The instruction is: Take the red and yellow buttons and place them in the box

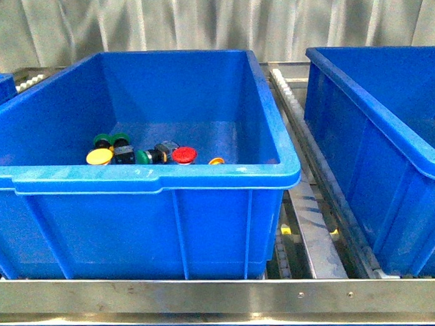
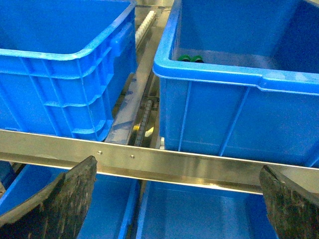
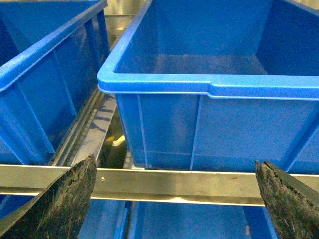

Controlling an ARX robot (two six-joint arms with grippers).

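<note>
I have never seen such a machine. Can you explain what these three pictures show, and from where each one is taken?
This is a robot with two arms. The front picture comes from a camera on its body; no arm shows there. It looks into a blue plastic crate on a steel rail frame. Inside lie push-buttons: a yellow-capped button, a red-capped button and some green-capped buttons. The other two pictures come from cameras on the wrists. The dark wedges at the picture edges are the fingers: the left gripper and the right gripper are both open and hold nothing.
</note>
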